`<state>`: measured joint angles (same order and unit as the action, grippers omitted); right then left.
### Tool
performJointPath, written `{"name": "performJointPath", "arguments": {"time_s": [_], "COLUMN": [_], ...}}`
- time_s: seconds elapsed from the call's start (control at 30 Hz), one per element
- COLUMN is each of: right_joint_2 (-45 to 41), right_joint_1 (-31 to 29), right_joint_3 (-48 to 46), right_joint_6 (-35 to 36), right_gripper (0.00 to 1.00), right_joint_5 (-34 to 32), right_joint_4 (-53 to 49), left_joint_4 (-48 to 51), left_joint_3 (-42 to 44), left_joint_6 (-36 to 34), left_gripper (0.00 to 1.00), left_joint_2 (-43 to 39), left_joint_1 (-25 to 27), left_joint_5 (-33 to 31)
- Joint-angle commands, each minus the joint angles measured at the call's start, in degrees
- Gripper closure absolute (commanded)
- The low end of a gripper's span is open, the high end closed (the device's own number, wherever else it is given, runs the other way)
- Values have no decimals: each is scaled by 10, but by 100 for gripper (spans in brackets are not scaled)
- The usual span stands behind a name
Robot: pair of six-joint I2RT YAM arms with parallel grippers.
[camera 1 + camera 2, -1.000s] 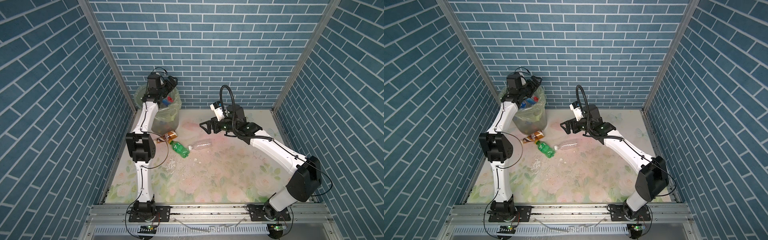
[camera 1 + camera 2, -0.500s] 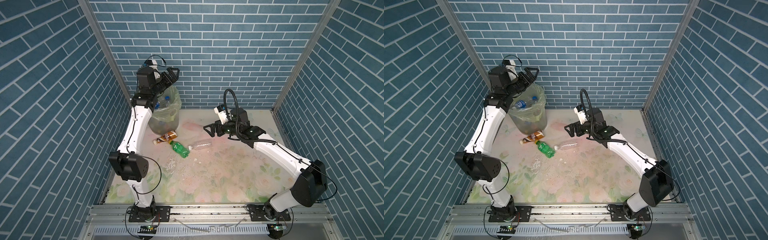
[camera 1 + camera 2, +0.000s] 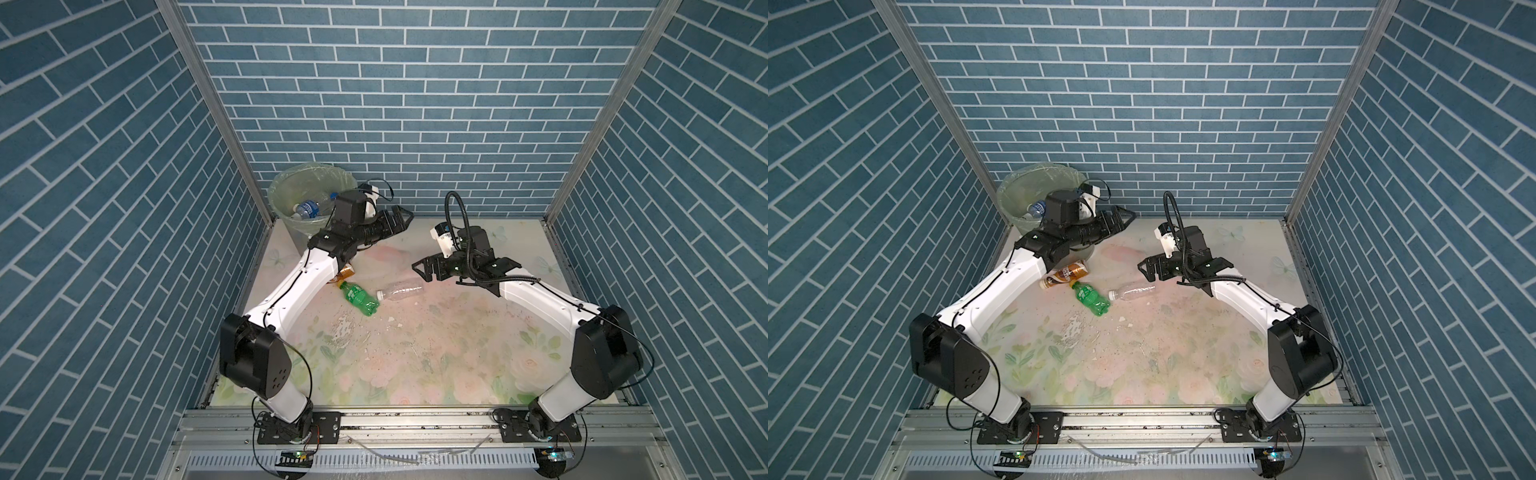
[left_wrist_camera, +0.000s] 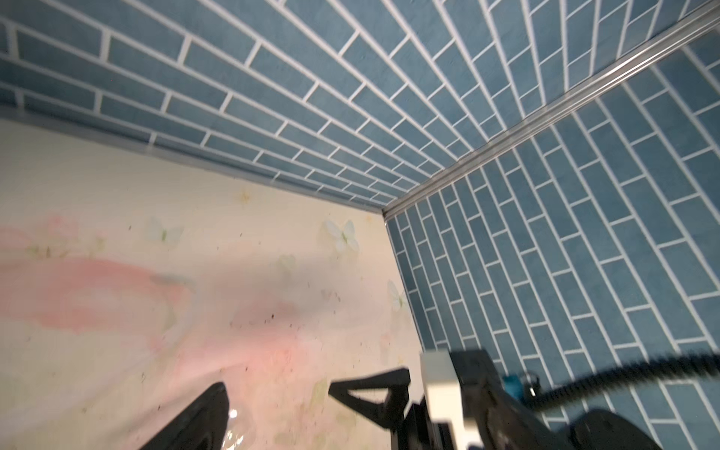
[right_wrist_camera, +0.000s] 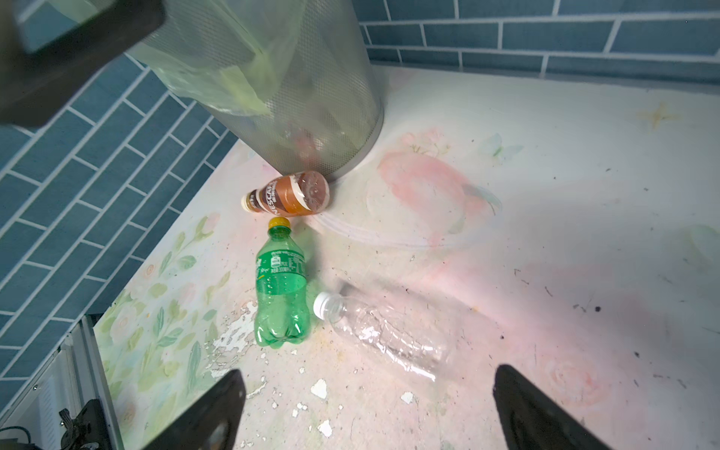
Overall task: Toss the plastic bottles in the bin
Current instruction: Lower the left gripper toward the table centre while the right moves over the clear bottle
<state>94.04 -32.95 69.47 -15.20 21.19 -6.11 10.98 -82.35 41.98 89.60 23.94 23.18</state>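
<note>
A: Both top views show a blue-labelled bottle [image 3: 309,207] lying inside the bin [image 3: 279,195], which stands in the desk's [image 3: 457,340] far left corner. The right wrist view sees only the bin's mesh wall from outside.

B: That wrist view shows the loose bottles better, though. The brown-labelled bottle [image 5: 290,195] lies with its base just beside the bin's foot; in a top view the left arm [image 3: 299,286] hides most of it. The green bottle [image 5: 281,288] has its cap just beside the brown one, and the clear bottle [image 5: 383,331] has its white cap near the green one's base.

A: All three lie in the far half, toward the left edge. The near half and the right side lie open. Blue brick walls [image 3: 415,104] close the left, far and right edges.

B: The left gripper [image 3: 401,216] hangs just right of the bin, pointing along the far wall, fingers apart, holding nothing. Its forearm slopes up from the near left corner.

A: The right gripper [image 5: 368,372] hovers over the clear bottle's base end, fingers spread wide. That arm stretches low from the near right corner.
</note>
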Motion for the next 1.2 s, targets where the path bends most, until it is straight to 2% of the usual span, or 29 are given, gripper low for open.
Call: {"name": "performJointPath", "arguments": {"time_s": [0.0, 0.27, 0.53, 0.97, 1.17], "right_joint_2": [38, 139, 164, 110, 68], "right_joint_1": [10, 10, -9, -52, -49], "right_joint_3": [-10, 35, 27, -40, -33], "right_joint_6": [-15, -26, -39, -51, 46], "right_gripper": [1, 2, 2, 3, 2], "right_joint_5": [26, 76, 85, 48, -35], "right_joint_4": [31, 36, 57, 57, -33], "left_joint_4": [-21, 0, -31, -24, -26], "left_joint_3": [53, 171, 286, 313, 309], "left_joint_6": [6, -4, 24, 17, 13], "left_gripper": [1, 1, 1, 1, 1], "left_joint_2": [-63, -152, -199, -190, -178], "left_joint_1": [2, 6, 6, 0, -7], "left_joint_5": [-20, -36, -50, -66, -68]}}
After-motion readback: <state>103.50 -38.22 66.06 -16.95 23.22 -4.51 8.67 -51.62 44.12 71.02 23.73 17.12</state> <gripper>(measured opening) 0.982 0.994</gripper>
